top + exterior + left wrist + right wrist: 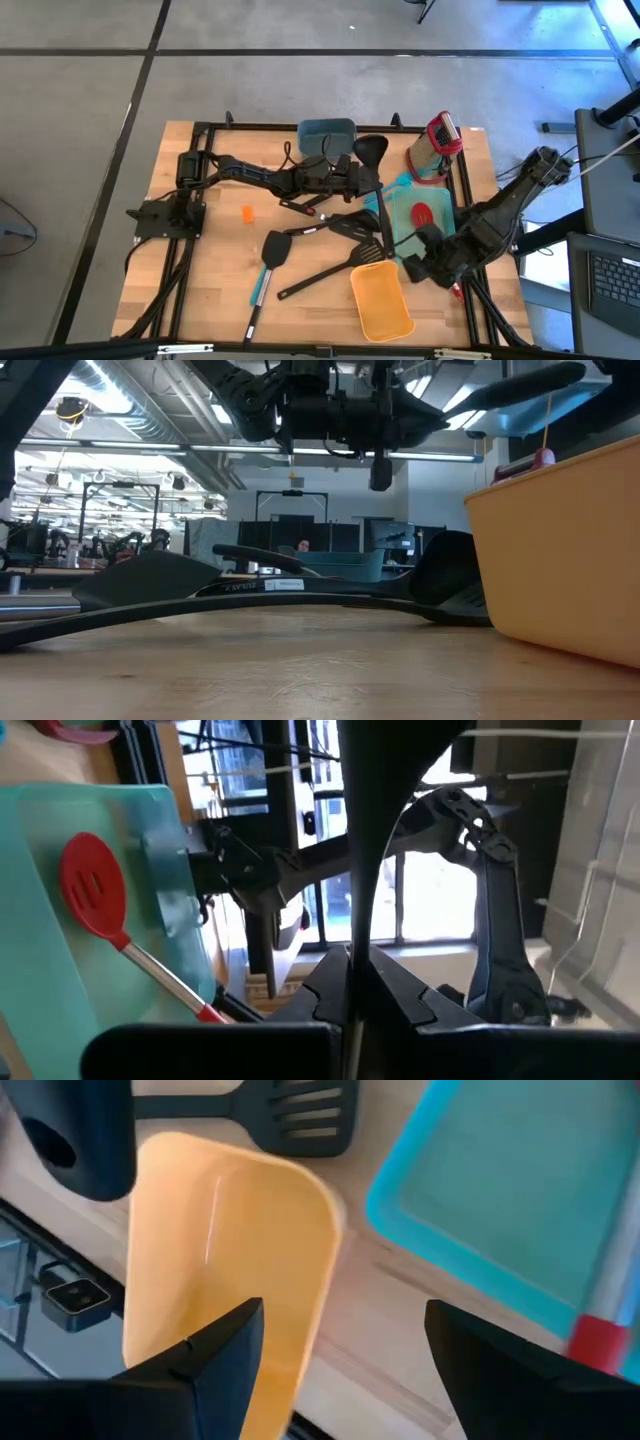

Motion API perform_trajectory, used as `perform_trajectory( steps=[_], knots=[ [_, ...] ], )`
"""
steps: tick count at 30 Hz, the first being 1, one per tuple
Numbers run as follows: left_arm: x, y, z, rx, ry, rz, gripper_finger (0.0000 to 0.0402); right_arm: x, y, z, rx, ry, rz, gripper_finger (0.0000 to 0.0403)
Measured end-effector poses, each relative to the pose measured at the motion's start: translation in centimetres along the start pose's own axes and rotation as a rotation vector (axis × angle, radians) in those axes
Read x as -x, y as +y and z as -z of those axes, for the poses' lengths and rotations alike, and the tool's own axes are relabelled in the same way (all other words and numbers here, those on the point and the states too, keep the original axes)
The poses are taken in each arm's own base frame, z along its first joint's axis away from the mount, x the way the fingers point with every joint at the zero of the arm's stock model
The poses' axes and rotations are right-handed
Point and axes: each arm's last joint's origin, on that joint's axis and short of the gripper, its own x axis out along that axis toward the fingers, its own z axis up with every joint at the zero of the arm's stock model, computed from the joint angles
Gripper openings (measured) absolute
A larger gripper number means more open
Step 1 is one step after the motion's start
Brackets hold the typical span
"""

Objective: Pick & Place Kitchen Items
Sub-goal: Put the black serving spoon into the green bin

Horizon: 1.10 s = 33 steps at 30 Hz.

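My left gripper (364, 183) reaches over the table's middle and is shut on a black ladle (371, 150). The ladle's head points toward the far edge and its thin handle runs toward the near edge. In the low view the left gripper (350, 420) hangs high above the tabletop. My right gripper (414, 262) is open and empty, held well above the gap between the orange bin (380, 300) and the teal tray (405, 232). A red spoon (422, 213) lies on the tray. Black turners (345, 225) and a teal-handled spatula (265, 268) lie flat on the wood. My left gripper pinches the ladle's thin handle (356, 955) between its two fingers, on the part nearer the head. The fingers come level from the table's left and lie across the handle. The ladle is lifted clear of the table, and its head (385, 760) widens beyond the fingers.
A teal bin (327, 135) stands at the far middle. A peach holder with a red-topped tool (440, 140) stands at the far right. A small orange piece (247, 212) lies on bare wood at the left. A black frame (200, 130) rims the table.
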Motion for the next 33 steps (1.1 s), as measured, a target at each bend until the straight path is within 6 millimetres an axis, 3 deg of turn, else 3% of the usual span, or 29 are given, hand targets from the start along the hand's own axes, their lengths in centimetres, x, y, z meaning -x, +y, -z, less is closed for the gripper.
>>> perform_trajectory(
  steps=[5, 10, 16, 22, 27, 33],
  knots=[
    [0.0, 0.0, 0.0, 0.030, -0.006, -0.001, 0.0010, 2.1, -0.8, -0.5, 0.020, 0.050, -0.085, 0.0277],
    [-0.2, 0.5, -0.1, 0.010, 0.057, 0.002, 0.0010, 2.6, -0.4, -0.1, 0.029, 0.197, -0.145, 0.0277],
    [-1.1, 3.6, 1.2, 0.099, 0.088, 0.048, 0.0010, 2.8, 0.9, 0.3, 0.073, 0.183, -0.289, 0.0277],
    [-1.6, 6.8, 2.4, 0.220, 0.085, 0.116, 0.0010, 2.8, 1.1, 0.1, 0.048, 0.125, -0.310, 0.0277],
    [-3.2, 5.7, 3.7, 0.240, 0.138, 0.151, 0.0010, 3.0, 1.4, 0.3, 0.001, 0.157, -0.344, 0.0277],
    [-4.9, 4.4, 4.5, 0.184, 0.207, 0.075, 0.0010, 3.3, 2.3, 0.3, -0.002, 0.144, -0.444, 0.0277]
  ],
)
